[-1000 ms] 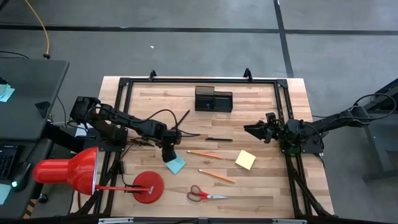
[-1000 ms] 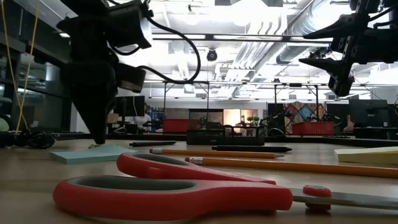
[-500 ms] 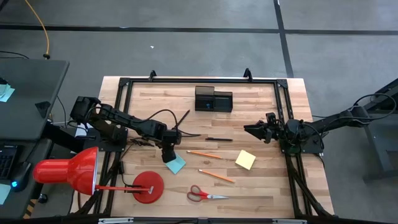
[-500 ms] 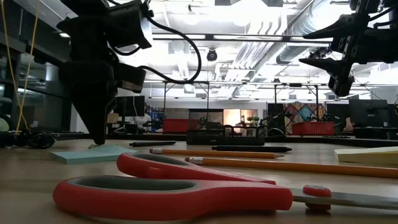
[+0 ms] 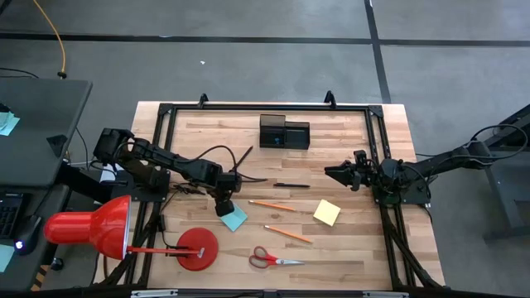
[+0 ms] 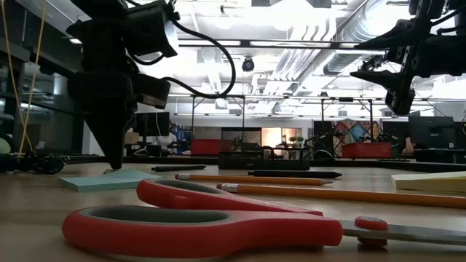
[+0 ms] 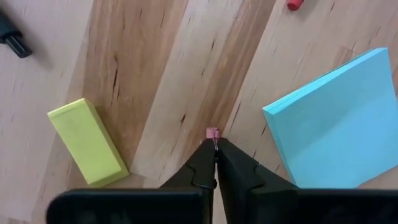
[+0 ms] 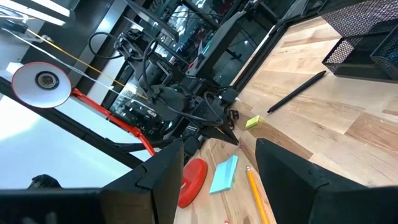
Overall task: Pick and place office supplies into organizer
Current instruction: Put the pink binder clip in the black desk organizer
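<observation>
My left gripper (image 5: 224, 207) points down at the table, shut on a tiny pink piece (image 7: 212, 132). It stands between the small yellow block (image 7: 87, 142) and the blue sticky pad (image 7: 339, 124). My right gripper (image 5: 335, 174) hangs open above the table's right side, holding nothing. The black organizer (image 5: 283, 132) stands at the far middle. A black pen (image 5: 291, 185), two orange pencils (image 5: 272, 204) (image 5: 288, 234), the yellow pad (image 5: 326, 213) and the red-handled scissors (image 5: 276, 260) lie flat on the wood. My left gripper pinches the tiny pink piece (image 7: 212, 131) between the very ends of its two fingers (image 7: 202, 163), coming from above and pointing down. The piece sits at table height; whether it is lifted off the wood I cannot tell.
A big red desk lamp (image 5: 91, 228) with its round base (image 5: 199, 248) stands at the near left. A black metal frame (image 5: 379, 149) runs around the tabletop. Bare wood lies between the organizer and the pen.
My left gripper has shut its fingers where it stands beside the blue pad, without moving across the table.
</observation>
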You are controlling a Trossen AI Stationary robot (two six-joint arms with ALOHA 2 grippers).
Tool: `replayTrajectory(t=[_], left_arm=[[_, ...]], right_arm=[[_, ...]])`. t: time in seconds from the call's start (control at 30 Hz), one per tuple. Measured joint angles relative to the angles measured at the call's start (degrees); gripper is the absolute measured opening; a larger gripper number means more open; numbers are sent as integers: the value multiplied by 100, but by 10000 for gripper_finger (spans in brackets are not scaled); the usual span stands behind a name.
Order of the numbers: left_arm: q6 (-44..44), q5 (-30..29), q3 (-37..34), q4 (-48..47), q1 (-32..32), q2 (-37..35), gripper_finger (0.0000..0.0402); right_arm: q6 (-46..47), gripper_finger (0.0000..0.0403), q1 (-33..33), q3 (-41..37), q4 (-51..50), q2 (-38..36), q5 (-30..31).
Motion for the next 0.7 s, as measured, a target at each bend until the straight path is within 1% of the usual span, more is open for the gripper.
replayTrajectory(t=[0.17,0.4,0.53,0.7], left_arm=[[-70,-10,125,10,0,0,2],[27,-275,568,6,76,0,2],[112,-570,934,-4,306,0,2],[541,-826,1507,84,875,0,1]], right_arm=[[0,193,0,0,2,0,4],[0,193,-2,0,4,-2,52],[16,193,0,0,9,-2,123],[59,193,0,0,9,-2,122]])
